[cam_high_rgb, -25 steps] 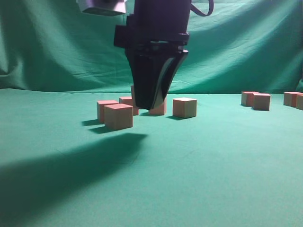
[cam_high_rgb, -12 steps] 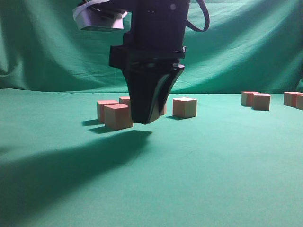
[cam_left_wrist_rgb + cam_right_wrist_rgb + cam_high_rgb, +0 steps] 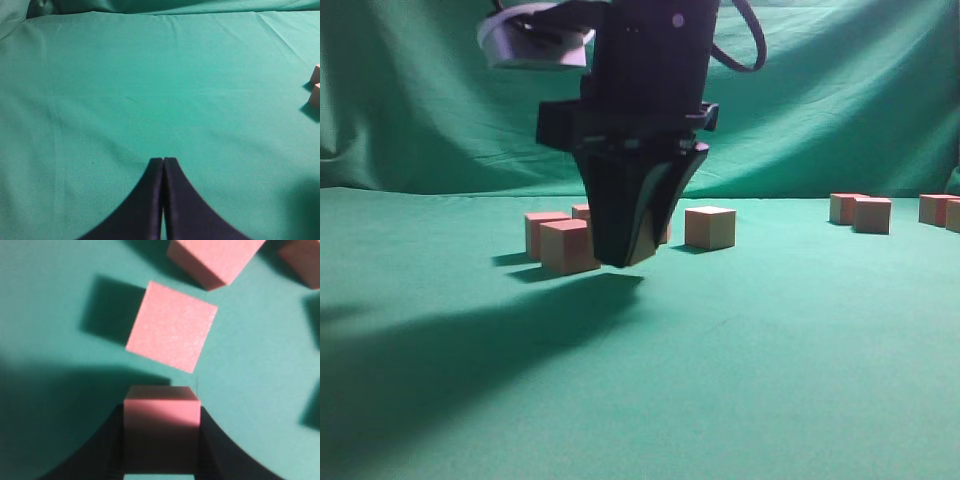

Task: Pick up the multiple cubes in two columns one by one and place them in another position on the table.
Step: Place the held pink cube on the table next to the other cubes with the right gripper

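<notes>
I am looking at a table (image 3: 800,380) covered in green cloth that is reading as smooth and matt, with faint creases showing in the left wrist view. Behind it the backdrop (image 3: 840,100) is hanging as the same kind of green fabric, wrinkled into soft folds. The cubes (image 3: 709,227) are showing tan sides and reddish-pink tops, dull and unpolished; in the right wrist view the held cube (image 3: 161,427) is showing a finely grainy, matt pink face. The right gripper (image 3: 625,250) is appearing as dark plastic with a slight sheen along its edges. The left gripper (image 3: 163,165) fingers are looking matt black.
</notes>
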